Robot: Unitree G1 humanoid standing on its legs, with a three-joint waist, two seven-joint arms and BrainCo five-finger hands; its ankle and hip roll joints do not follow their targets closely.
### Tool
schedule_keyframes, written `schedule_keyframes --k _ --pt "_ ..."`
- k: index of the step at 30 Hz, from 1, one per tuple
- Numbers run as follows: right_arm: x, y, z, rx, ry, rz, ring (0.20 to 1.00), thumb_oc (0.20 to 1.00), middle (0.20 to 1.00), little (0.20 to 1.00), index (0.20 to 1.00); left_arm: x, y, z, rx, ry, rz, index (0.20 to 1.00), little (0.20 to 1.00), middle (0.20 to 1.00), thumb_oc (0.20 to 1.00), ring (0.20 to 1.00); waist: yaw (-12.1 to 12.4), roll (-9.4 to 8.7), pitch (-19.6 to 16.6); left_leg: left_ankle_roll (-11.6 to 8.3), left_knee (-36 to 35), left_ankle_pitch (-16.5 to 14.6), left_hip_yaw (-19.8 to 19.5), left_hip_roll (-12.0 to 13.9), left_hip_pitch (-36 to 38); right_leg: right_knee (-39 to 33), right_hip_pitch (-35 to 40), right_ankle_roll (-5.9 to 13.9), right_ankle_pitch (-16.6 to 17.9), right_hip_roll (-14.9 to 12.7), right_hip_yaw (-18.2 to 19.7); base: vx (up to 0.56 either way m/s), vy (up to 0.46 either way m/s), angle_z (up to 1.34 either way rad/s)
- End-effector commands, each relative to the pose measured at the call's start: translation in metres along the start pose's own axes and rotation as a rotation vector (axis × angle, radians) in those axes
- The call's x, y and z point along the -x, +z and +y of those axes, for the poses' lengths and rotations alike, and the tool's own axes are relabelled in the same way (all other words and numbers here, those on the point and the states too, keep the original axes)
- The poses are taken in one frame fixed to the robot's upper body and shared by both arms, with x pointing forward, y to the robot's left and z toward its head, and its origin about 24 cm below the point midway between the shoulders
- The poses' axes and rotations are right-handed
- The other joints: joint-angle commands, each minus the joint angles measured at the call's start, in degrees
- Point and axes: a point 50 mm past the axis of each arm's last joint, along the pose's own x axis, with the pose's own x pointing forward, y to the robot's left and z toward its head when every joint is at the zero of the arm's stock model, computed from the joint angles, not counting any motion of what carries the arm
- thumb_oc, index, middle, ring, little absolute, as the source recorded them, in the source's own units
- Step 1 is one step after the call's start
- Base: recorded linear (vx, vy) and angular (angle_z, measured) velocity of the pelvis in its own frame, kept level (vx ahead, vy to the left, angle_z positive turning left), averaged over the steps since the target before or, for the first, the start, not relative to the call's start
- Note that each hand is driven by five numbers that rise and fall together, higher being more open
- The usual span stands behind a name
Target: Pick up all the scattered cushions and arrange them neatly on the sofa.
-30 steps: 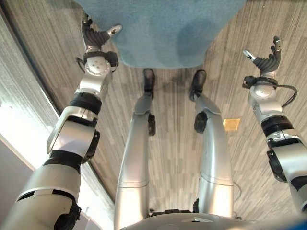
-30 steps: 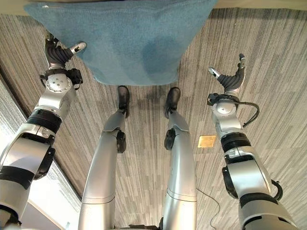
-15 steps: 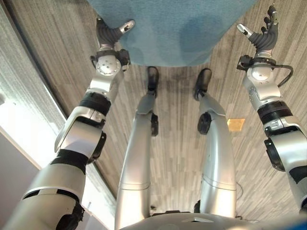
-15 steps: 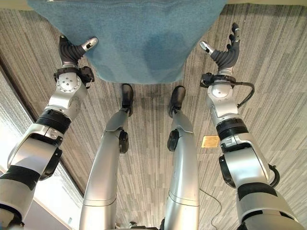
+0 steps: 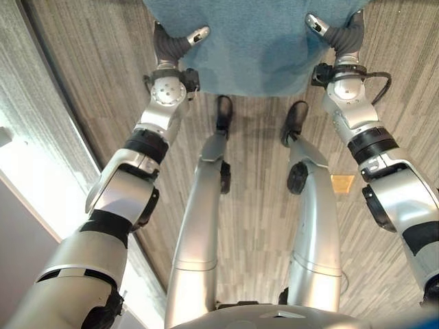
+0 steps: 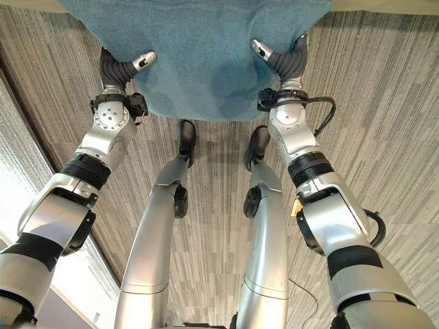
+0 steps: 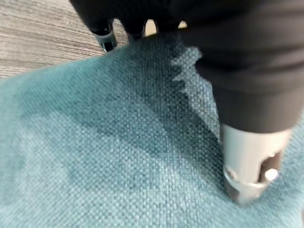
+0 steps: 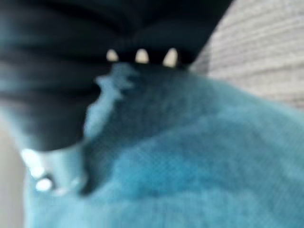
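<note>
A large teal cushion (image 5: 254,48) slants up from the striped grey carpet just ahead of me. My left hand (image 5: 170,46) is at its left edge, thumb laid on top of the fabric. In the left wrist view the thumb (image 7: 249,156) dents the cushion (image 7: 104,156) and the fingers (image 7: 107,38) reach past its edge. My right hand (image 5: 343,38) grips the right edge the same way, its thumb (image 8: 52,166) pressed into the cushion (image 8: 190,156).
Grey striped carpet (image 5: 254,205) covers the floor. A pale strip (image 5: 41,205) runs along the left side. A small tan square (image 5: 341,183) lies on the carpet on the right. A pale band (image 6: 384,5) crosses the far edge beyond the cushion.
My right hand has swung in from the open carpet on the right and closed on the cushion's right edge. The left hand stayed on the left edge. The camera shifted slightly.
</note>
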Motion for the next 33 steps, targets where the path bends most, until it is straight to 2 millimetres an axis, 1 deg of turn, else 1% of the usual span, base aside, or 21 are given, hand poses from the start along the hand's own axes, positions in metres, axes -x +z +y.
schedule_keyframes --k 1,2,4,5,7,9,12,14,15,16,19,20,21,22,26,28,29,33 --pt "0.024 0.009 0.066 -0.056 0.250 -0.054 0.200 0.200 0.200 0.200 0.200 0.004 0.021 -0.026 0.132 -0.065 -0.108 0.200 0.200 0.200 0.200 0.200 -0.9 4.61 -3.5 0.51 -0.9 -1.7 -2.8 -4.1 1.3 1.8 2.9 1.62 -1.9 1.9 -0.9 0.00 0.000 0.00" --pt "0.026 0.013 0.067 -0.087 0.250 -0.074 0.200 0.200 0.200 0.200 0.200 0.005 0.022 -0.023 0.166 -0.048 -0.114 0.200 0.200 0.200 0.200 0.200 -0.9 4.62 -4.1 0.51 -1.0 -1.7 -2.8 -4.1 1.3 1.9 2.9 1.52 -2.0 2.2 -1.1 0.00 0.000 0.00" --pt "0.026 0.014 0.065 -0.095 0.242 -0.088 0.200 0.200 0.200 0.200 0.200 0.007 0.022 -0.023 0.173 -0.047 -0.119 0.200 0.200 0.200 0.200 0.200 -0.9 4.50 -5.0 0.46 -1.5 -1.6 -2.8 -4.1 1.4 1.7 2.9 1.44 -2.1 2.3 -1.1 0.00 -0.018 0.00" --pt "0.026 0.017 0.059 -0.118 0.230 -0.109 0.200 0.200 0.200 0.200 0.200 0.009 0.023 -0.023 0.176 -0.054 -0.135 0.200 0.200 0.200 0.200 0.200 -1.1 4.43 -5.8 0.46 -2.5 -1.5 -2.7 -4.2 1.9 1.7 2.9 1.32 -2.1 2.8 -1.1 -0.01 -0.037 0.00" --pt "0.026 0.016 0.051 -0.113 0.208 -0.120 0.200 0.200 0.200 0.200 0.200 0.012 0.021 -0.022 0.182 -0.053 -0.138 0.200 0.200 0.200 0.200 0.200 -1.3 4.24 -6.9 0.40 -4.0 -1.3 -2.5 -4.1 2.5 1.0 2.9 1.30 -2.0 2.9 -1.1 -0.03 -0.039 0.01" --pt "0.029 0.016 0.040 -0.120 0.183 -0.144 0.200 0.200 0.200 0.200 0.200 0.020 0.018 -0.026 0.198 -0.069 -0.144 0.200 0.200 0.200 0.200 0.200 -1.6 4.20 -7.8 0.13 -6.9 -0.8 -2.9 -3.8 5.5 -1.1 5.8 1.15 -2.0 3.2 -1.6 -0.04 -0.057 0.06" --pt "0.033 0.015 0.030 -0.123 0.156 -0.167 0.200 0.200 0.200 0.200 0.200 0.030 0.016 -0.030 0.218 -0.094 -0.159 0.200 0.200 0.200 0.200 0.200 -1.7 4.39 -7.7 -0.24 -9.6 -0.4 -3.4 -3.7 9.5 -3.5 9.8 1.07 -1.7 3.5 -2.4 -0.05 -0.042 0.05" --pt "0.037 0.013 0.023 -0.117 0.147 -0.181 0.200 0.200 0.200 0.200 0.200 0.037 0.011 -0.028 0.227 -0.106 -0.164 0.200 0.200 0.200 0.200 0.200 -1.7 4.51 -7.7 -0.57 -11.7 -0.2 -4.2 -3.7 12.9 -5.1 12.9 1.10 -1.3 3.7 -2.7 -0.04 -0.057 0.01" --pt "0.040 0.011 0.020 -0.113 0.144 -0.183 0.200 0.200 0.200 0.200 0.200 0.042 0.007 -0.028 0.231 -0.115 -0.158 0.200 0.200 0.200 0.200 0.200 -1.8 4.45 -7.6 -0.78 -12.8 0.0 -4.5 -3.5 14.8 -5.9 14.9 1.10 -1.1 3.7 -3.0 -0.05 -0.084 0.01" --pt "0.044 0.009 0.013 -0.100 0.136 -0.198 0.200 0.200 0.200 0.200 0.200 0.050 0.005 -0.028 0.238 -0.137 -0.171 0.200 0.200 0.200 0.200 0.200 -1.9 4.37 -7.4 -1.13 -14.5 -0.1 -5.2 -3.4 18.6 -7.7 18.5 1.13 -0.9 3.6 -3.4 -0.05 -0.089 0.03" --pt "0.053 0.003 0.002 -0.088 0.119 -0.200 0.200 0.200 0.200 0.200 0.200 0.063 -0.002 -0.024 0.245 -0.159 -0.174 0.200 0.200 0.200 0.200 0.200 -2.1 4.26 -6.9 -1.89 -17.5 0.2 -6.2 -3.1 24.7 -10.8 24.3 1.16 -0.2 3.4 -4.2 -0.02 -0.077 0.04" --pt "0.054 0.002 0.002 -0.087 0.120 -0.197 0.200 0.200 0.200 0.200 0.200 0.064 -0.003 -0.024 0.244 -0.159 -0.171 0.200 0.200 0.200 0.200 0.200 -2.1 4.32 -6.7 -1.91 -17.8 0.3 -6.3 -3.1 25.4 -11.1 24.9 1.14 -0.1 3.4 -4.3 0.01 -0.096 0.04" --pt "0.063 -0.003 -0.006 -0.079 0.114 -0.199 0.200 0.200 0.200 0.200 0.200 0.073 -0.006 -0.021 0.242 -0.173 -0.184 0.200 0.200 0.200 0.200 0.200 -2.2 4.17 -6.8 -2.42 -20.1 0.6 -6.9 -2.9 29.7 -13.2 28.9 1.05 0.2 3.3 -4.8 -0.09 -0.108 0.07" --pt "0.071 -0.010 -0.013 -0.065 0.111 -0.192 0.200 0.200 0.200 0.200 0.200 0.082 -0.012 -0.019 0.236 -0.193 -0.177 0.200 0.200 0.200 0.200 0.200 -2.4 3.90 -6.9 -2.65 -22.4 2.7 -7.2 -2.9 33.1 -15.8 32.2 0.63 2.3 3.2 -5.9 -0.09 -0.119 0.08" --pt "0.092 -0.026 -0.025 -0.037 0.107 -0.153 0.200 0.200 0.200 0.200 0.200 0.101 -0.021 -0.011 0.225 -0.214 -0.169 0.200 0.200 0.200 0.200 0.200 -2.6 3.49 -7.8 -2.87 -26.9 3.1 -7.9 -2.7 42.7 -20.2 40.7 0.71 3.3 3.1 -7.0 -0.04 -0.053 0.02" --pt "0.105 -0.038 -0.033 -0.014 0.104 -0.112 0.200 0.200 0.200 0.200 0.200 0.113 -0.029 -0.006 0.222 -0.231 -0.151 0.200 0.200 0.200 0.200 0.200 -2.7 3.24 -7.9 -3.00 -29.7 3.4 -7.9 -2.4 48.3 -23.2 46.3 0.96 3.9 2.9 -7.5 0.03 -0.016 -0.02" --pt "0.117 -0.047 -0.036 -0.002 0.115 -0.078 0.200 0.200 0.200 0.200 0.200 0.124 -0.039 0.002 0.205 -0.229 -0.120 0.200 0.200 0.200 0.200 0.200 -2.8 2.94 -8.3 -3.12 -31.8 3.6 -7.8 -2.1 53.8 -25.7 51.7 1.13 4.4 3.1 -7.8 0.07 -0.032 -0.09" --pt "0.139 -0.063 -0.046 0.035 0.117 -0.006 0.200 0.200 0.200 0.200 0.200 0.145 -0.059 0.018 0.191 -0.212 -0.036 0.200 0.200 0.200 0.200 0.200 -2.8 2.40 -9.4 -3.20 -35.8 4.2 -7.1 -1.5 64.1 -31.8 63.1 1.43 5.5 3.3 -8.3 0.12 -0.009 -0.10"
